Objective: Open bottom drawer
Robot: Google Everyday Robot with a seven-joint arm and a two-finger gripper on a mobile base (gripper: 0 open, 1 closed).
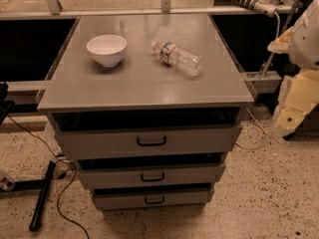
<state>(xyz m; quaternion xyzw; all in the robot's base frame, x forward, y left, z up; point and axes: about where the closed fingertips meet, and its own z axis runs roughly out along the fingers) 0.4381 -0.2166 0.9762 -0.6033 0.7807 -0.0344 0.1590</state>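
Observation:
The bottom drawer (152, 199) is the lowest and narrowest grey front of the grey metal cabinet, with a small black bar handle (154, 200). A dark gap shows above its front. My gripper (290, 114) is the cream-coloured part hanging at the right edge of the view, below the white arm (305, 34). It is well to the right of the cabinet, higher than the cabinet top, and touches nothing.
The mid-sized drawer (149, 176) and the widest drawer (147, 141) sit above. A white bowl (106, 49) and a lying plastic bottle (177, 58) rest on the cabinet top (144, 83). Black cables and a bar (42, 195) lie on the floor at left.

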